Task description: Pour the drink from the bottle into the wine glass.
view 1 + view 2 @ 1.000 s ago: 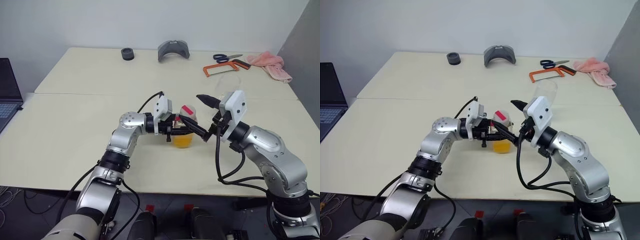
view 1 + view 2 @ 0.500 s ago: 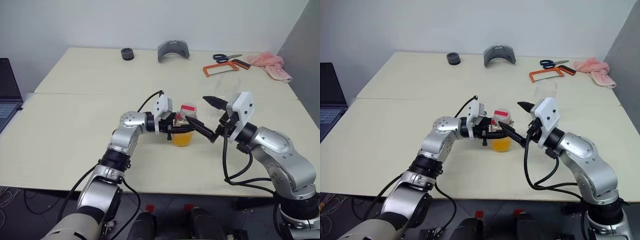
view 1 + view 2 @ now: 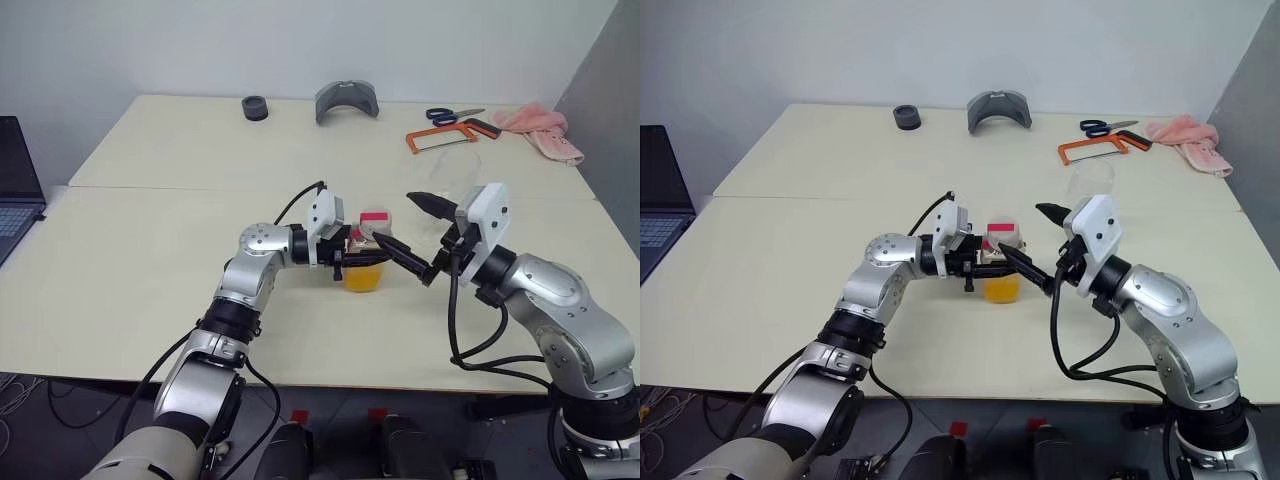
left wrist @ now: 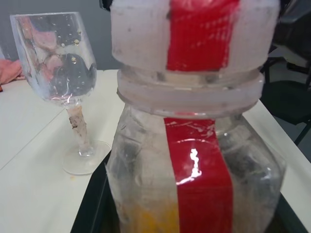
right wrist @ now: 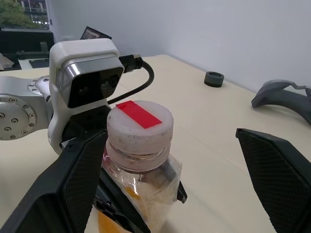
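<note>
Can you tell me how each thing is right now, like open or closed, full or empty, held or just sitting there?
Bottle: upright on the table, cap on, held by the left gripper.
Drink: orange, low in the bottle.
Wine glass: upright, empty.
Left gripper: shut on the bottle.
Right gripper: open wide beside the cap, holding nothing.
Scissors: lying closed.
Laptop: open.

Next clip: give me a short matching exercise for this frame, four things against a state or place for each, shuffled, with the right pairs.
Things:
1. bottle
2. wine glass
3. right gripper
4. scissors

States or places:
A. open, beside the cap
B. empty, upright on the table
C. far table edge, next to the hacksaw
D. capped, clamped in the left gripper

Pairs: 1-D, 2-B, 3-A, 4-C
</note>
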